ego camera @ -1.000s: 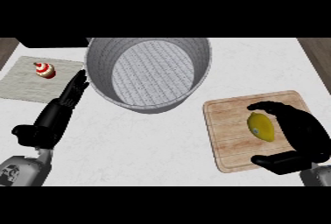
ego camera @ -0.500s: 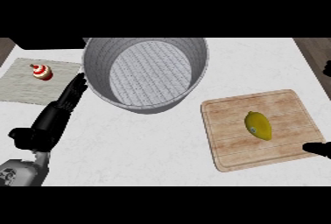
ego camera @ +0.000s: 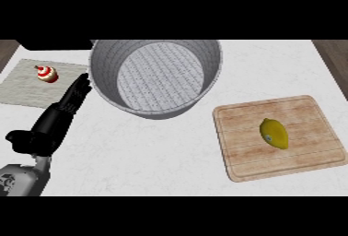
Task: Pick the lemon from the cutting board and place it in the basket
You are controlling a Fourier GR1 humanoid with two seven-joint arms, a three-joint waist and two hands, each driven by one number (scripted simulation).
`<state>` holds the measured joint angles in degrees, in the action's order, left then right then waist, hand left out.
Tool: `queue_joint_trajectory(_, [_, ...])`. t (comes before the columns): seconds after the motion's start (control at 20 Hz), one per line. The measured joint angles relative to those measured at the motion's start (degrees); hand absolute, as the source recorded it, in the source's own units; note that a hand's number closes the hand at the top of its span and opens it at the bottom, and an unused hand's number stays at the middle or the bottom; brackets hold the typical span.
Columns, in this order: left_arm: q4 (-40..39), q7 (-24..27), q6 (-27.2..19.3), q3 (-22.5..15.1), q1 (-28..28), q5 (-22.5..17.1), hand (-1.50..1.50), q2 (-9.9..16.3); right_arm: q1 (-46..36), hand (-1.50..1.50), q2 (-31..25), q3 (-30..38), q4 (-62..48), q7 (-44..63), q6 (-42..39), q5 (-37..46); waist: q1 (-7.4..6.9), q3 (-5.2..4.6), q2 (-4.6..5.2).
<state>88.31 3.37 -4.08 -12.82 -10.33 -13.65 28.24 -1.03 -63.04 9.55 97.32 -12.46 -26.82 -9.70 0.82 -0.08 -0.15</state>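
A yellow lemon (ego camera: pixel 274 133) lies on the wooden cutting board (ego camera: pixel 238 138) at the right of the counter, with nothing touching it. The large grey basket (ego camera: pixel 102 87) stands at the top centre, its ribbed inside showing and nothing in it. My left hand (ego camera: pixel 51 124) rests open at the left, fingers straight and pointing up toward the basket's left wall. My right hand does not show anywhere in the head view.
A small red and white cupcake (ego camera: pixel 46 73) sits on a grey mat (ego camera: pixel 24 90) at the top left. White marble counter (ego camera: pixel 149 156) lies between the basket, the board and my left arm. A dark edge runs along the far right.
My right hand, which was curled around the lemon on the board, has pulled back off the right edge and out of view. The lemon stays on the board. The view has shifted slightly.
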Motion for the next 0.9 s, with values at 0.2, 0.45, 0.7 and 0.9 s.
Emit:
queue_joint_trajectory(0.2, [-0.27, 0.77, 0.4, 0.24, 0.58, 1.59, 0.0, -1.43, 1.57, -1.5, -2.22, 3.9, -3.02, -2.79, -7.36, -0.2, -0.23, 0.05, 0.04])
queue_joint_trajectory(0.45, [2.46, -1.43, 1.03, 0.55, 1.68, 3.24, 0.0, -3.0, 3.89, -1.5, 0.35, 7.71, -5.71, -7.16, -11.09, 4.13, -0.46, 0.08, 0.04])
queue_joint_trajectory(0.7, [0.69, -0.93, 3.0, 2.14, 0.17, 5.04, 0.0, -4.86, 1.27, -1.5, 4.17, 8.42, -8.57, -8.23, -12.05, 8.33, -0.76, 0.11, 0.07])
queue_joint_trajectory(0.9, [1.4, -1.67, 3.97, 3.11, 0.52, 5.51, 0.0, -5.58, 0.9, -1.5, 9.48, 6.64, -9.93, -9.55, -10.2, 11.75, -0.94, 0.1, 0.11])
